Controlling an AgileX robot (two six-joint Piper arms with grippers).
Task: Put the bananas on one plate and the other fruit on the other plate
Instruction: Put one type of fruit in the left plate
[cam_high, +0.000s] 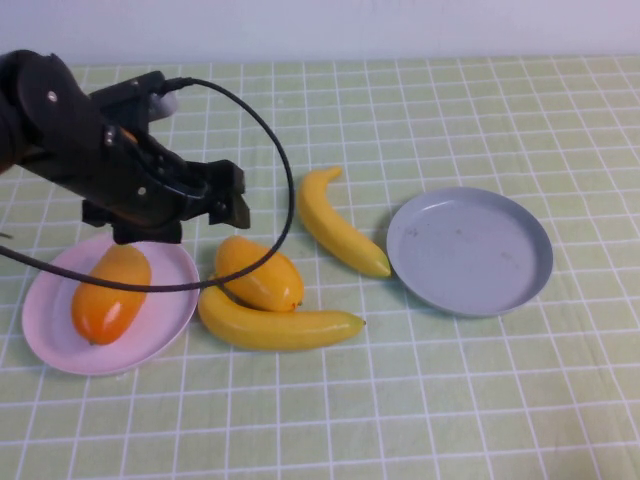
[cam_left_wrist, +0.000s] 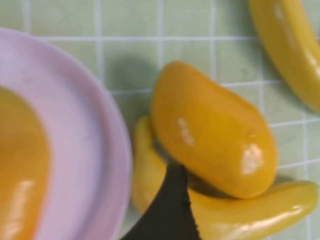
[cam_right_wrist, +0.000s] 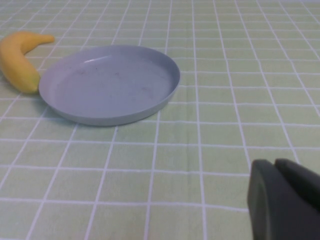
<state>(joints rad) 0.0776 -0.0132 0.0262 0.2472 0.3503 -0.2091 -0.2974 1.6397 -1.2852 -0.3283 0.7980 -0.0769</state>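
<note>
Left wrist view crops pink plate (cam_left_wrist: 95, 165), bananas (cam_left_wrist: 240, 215).

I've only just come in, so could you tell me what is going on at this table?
The robot is sorting fruit onto plates. One mango already lies on the pink plate. The left claw hangs open above the plate's far edge, near the second mango, which leans on a banana on the cloth. The other banana lies beside the grey plate, which holds nothing. The right claw is shut, low over the cloth on the near side of that plate.
</note>
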